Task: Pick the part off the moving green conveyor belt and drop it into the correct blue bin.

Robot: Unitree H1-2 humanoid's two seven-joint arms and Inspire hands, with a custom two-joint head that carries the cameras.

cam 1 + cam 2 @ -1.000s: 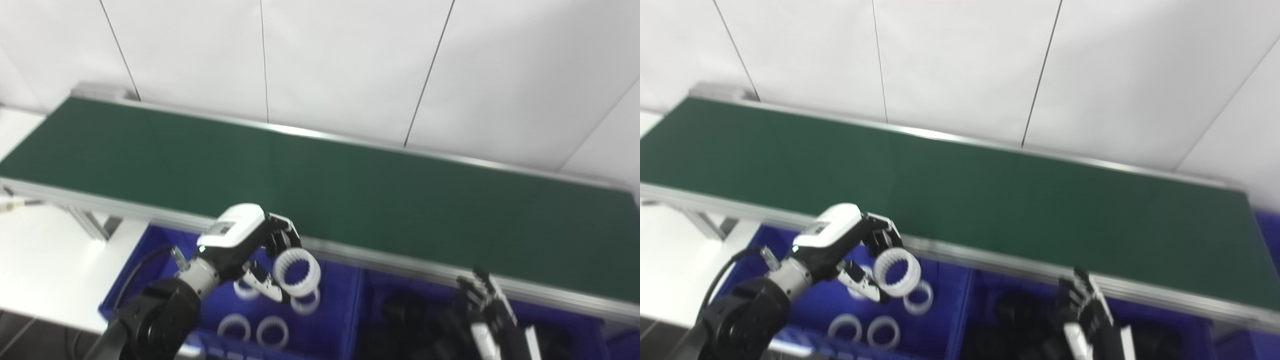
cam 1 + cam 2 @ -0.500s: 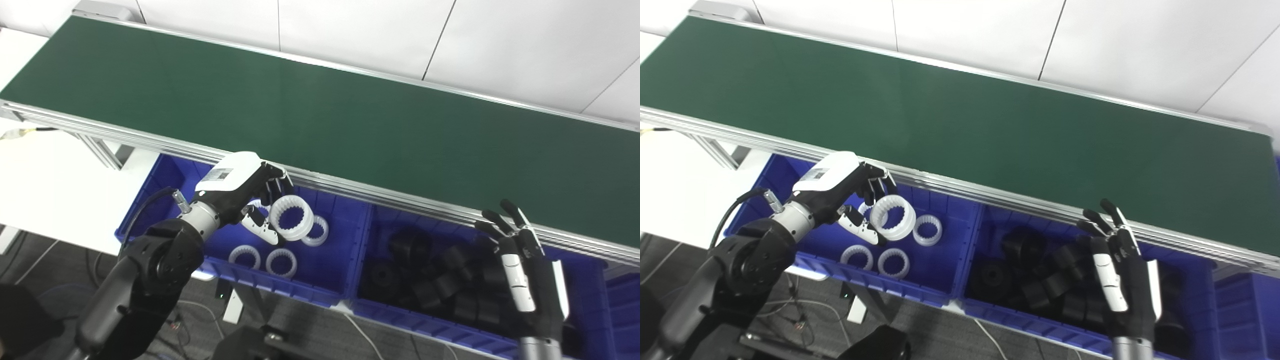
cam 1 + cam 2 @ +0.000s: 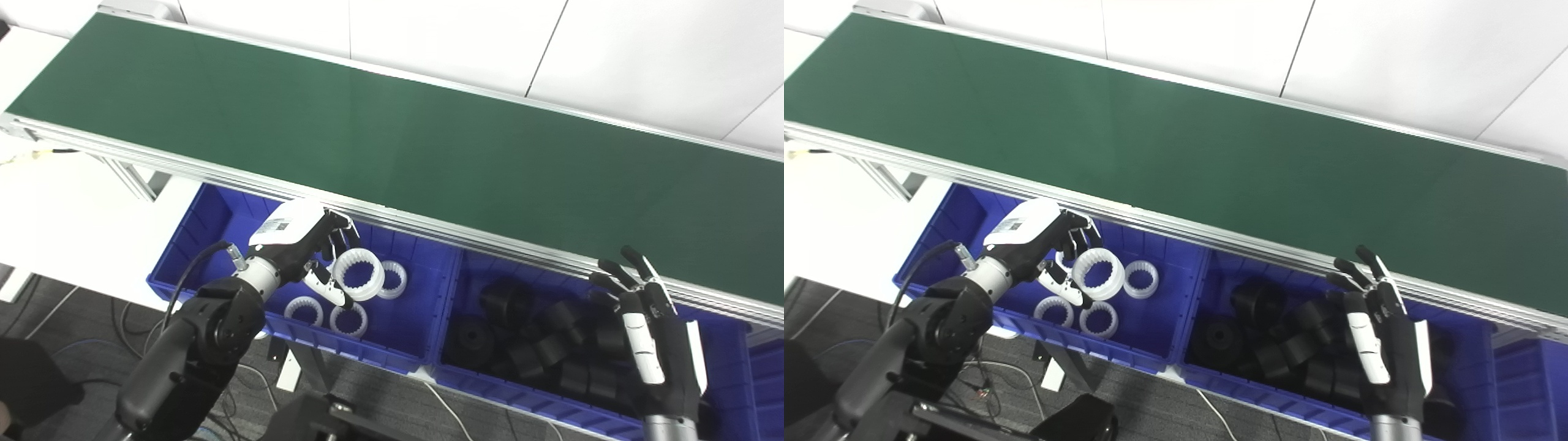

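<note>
White toothed ring (image 3: 358, 282): pinched by the fingers (image 3: 335, 236) of the left hand (image 3: 300, 242), over the left bin (image 3: 184, 245) among loose rings. Likely light, stiff, smooth plastic; best held across the rim. Right hand (image 3: 658, 343): fingers spread, holding nothing, over the right bin (image 3: 490, 392) of black parts. Belt (image 3: 392, 141) bare.

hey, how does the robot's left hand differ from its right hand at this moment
The left hand pinches a white toothed ring; the right hand holds nothing, fingers spread. The left hand hangs over the blue bin of white rings; the right hand is over the bin of black parts. Both sit just below the green conveyor belt.
</note>
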